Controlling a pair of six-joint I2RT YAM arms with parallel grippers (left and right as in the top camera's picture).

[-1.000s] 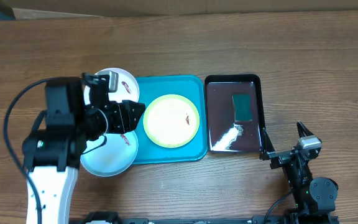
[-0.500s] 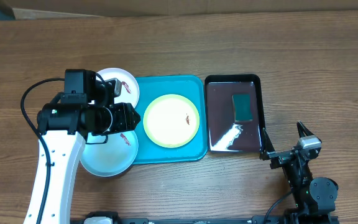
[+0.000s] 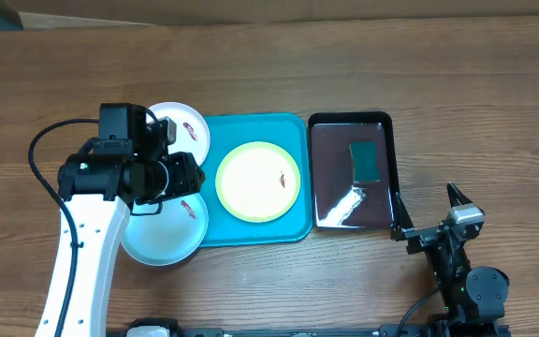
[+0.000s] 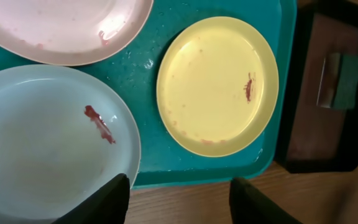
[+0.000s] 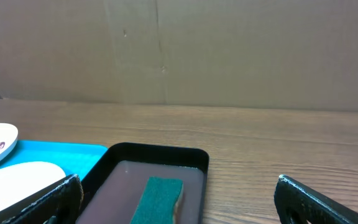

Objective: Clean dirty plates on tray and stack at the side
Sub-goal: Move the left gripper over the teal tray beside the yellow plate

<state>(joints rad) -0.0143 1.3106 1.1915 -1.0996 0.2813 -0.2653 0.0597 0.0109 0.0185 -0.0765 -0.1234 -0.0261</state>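
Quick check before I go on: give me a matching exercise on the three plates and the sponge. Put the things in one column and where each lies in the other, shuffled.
Things:
1. white plate
2. light blue plate
3. yellow-green plate
4. green sponge

Places:
A. in the black tray
B. right half of the turquoise tray
C. far left corner of the turquoise tray
D. near left corner of the turquoise tray, overhanging its edge

Pairs: 1-C, 2-D, 3-B, 4-A.
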